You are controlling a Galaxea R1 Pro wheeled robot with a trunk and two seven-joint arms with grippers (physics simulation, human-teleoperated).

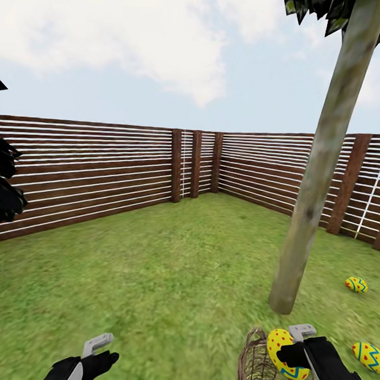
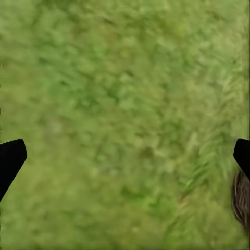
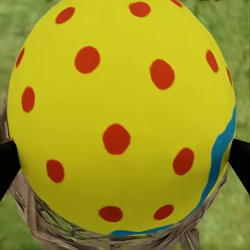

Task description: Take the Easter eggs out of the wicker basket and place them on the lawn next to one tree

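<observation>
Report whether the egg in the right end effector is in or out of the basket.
Out, barely: the egg is gripped by the right end effector just above the wicker basket's rim.

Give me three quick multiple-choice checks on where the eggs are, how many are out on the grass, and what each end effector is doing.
1. Where is the egg that the right end effector has?
A. Above the wicker basket
B. Against the fence
C. Under the left end effector

2. How many eggs lie on the lawn to the right of the tree?
A. None
B. Two
C. Four

3. What is the state of the left end effector?
A. Shut on an egg
B. Shut on the basket
C. Open, holding nothing

Answers:
1 A: the head view shows the held egg over the basket's rim.
2 B: one egg lies further back, another egg nearer.
3 C: its wrist view shows only grass between the fingertips.
</observation>
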